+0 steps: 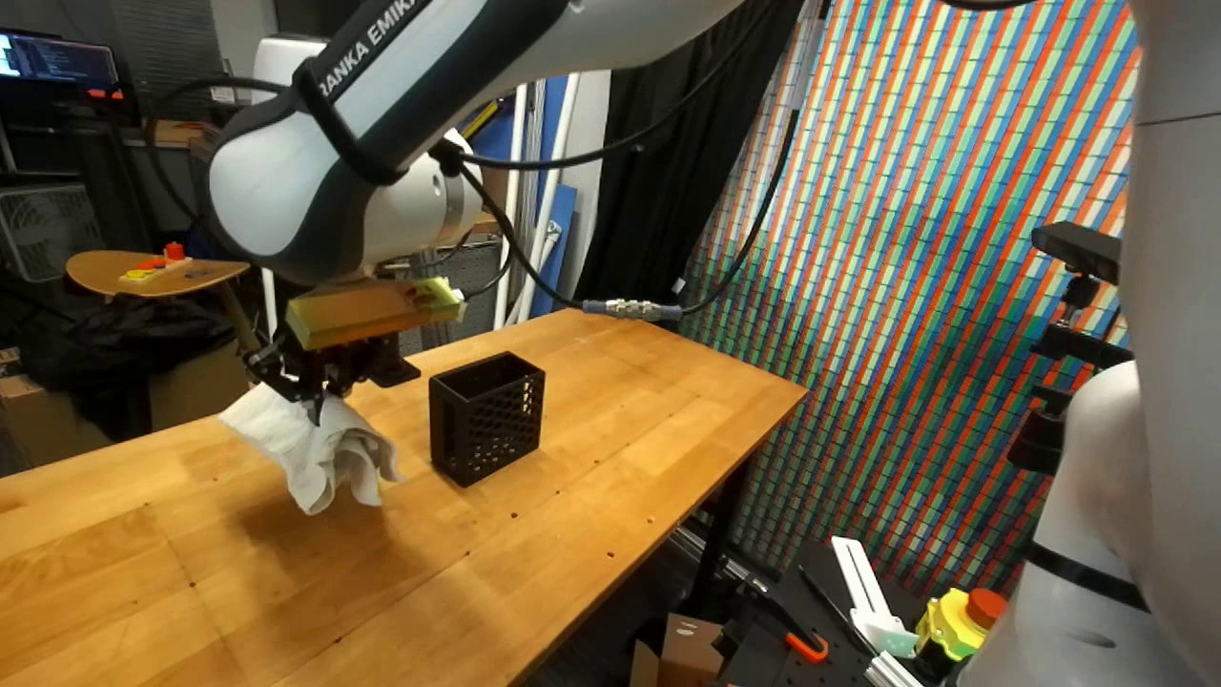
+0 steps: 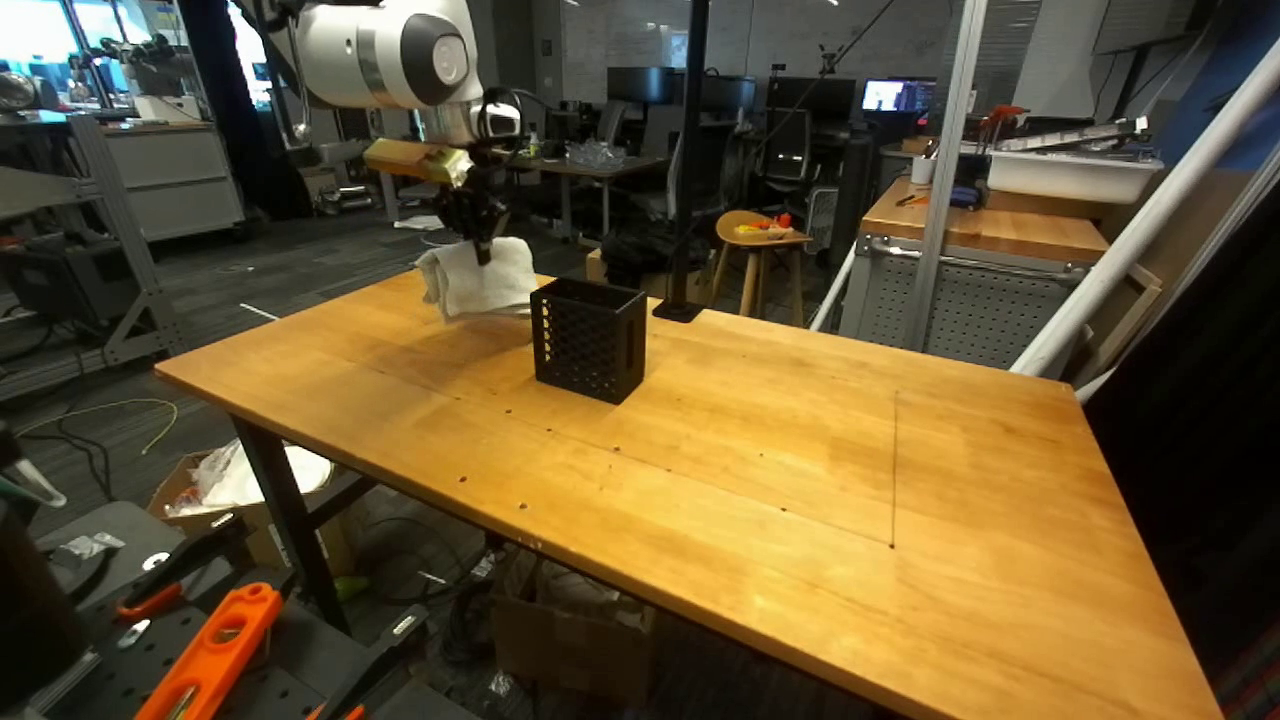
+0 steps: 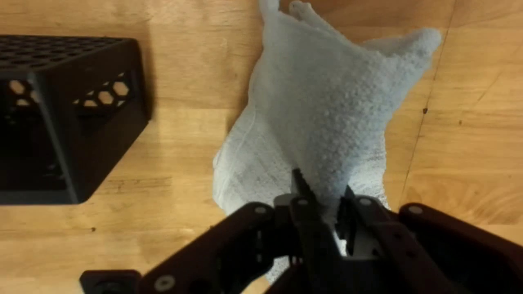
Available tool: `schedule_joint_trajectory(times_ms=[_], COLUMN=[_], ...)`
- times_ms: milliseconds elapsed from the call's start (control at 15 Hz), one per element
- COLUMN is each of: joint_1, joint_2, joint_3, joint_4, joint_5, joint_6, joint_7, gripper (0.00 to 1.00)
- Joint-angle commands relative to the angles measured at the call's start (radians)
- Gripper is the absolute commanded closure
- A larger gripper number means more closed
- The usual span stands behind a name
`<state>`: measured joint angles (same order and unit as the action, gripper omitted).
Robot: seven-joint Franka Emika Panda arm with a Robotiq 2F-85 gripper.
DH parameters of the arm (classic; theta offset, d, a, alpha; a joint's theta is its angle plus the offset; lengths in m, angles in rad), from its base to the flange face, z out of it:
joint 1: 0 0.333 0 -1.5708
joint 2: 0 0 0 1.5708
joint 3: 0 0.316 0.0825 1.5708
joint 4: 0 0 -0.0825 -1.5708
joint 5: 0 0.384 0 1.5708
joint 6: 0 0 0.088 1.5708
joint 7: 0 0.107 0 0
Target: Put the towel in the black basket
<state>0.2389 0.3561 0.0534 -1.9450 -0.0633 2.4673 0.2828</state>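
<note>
I have a fold of the white towel (image 3: 302,94) pinched between my jaws, drawn in tight on it, and it hangs above the counter (image 1: 572,496), near the black basket (image 1: 488,425) but apart from it. In my wrist view the basket lies to the left, narrow end toward me; its upward mouth seems to run lengthwise away, while the towel's long fold lies crosswise to that. I judge I should rise, go left, and perhaps turn so the drooping ends fit.
</note>
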Motion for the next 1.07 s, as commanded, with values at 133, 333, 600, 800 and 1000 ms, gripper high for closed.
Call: schedule_joint_trajectory(times_ms=[133, 333, 600, 800, 1000], joint_1=[-0.029, -0.072, -0.14, -0.182, -0.208], joint_2=[-0.147, -0.2, -0.243, -0.242, -0.221], joint_3=[-0.062, -0.077, -0.094, -0.098, -0.092], joint_4=[-0.002, -0.025, -0.056, -0.066, -0.071], joint_5=[-0.118, -0.163, -0.187, -0.184, -0.156], joint_6=[-0.141, -0.18, -0.185, -0.169, -0.151], joint_7=[0.072, 0.071, 0.038, 0.002, -0.046], gripper=[0.92, 0.92, 0.92, 0.92, 0.92])
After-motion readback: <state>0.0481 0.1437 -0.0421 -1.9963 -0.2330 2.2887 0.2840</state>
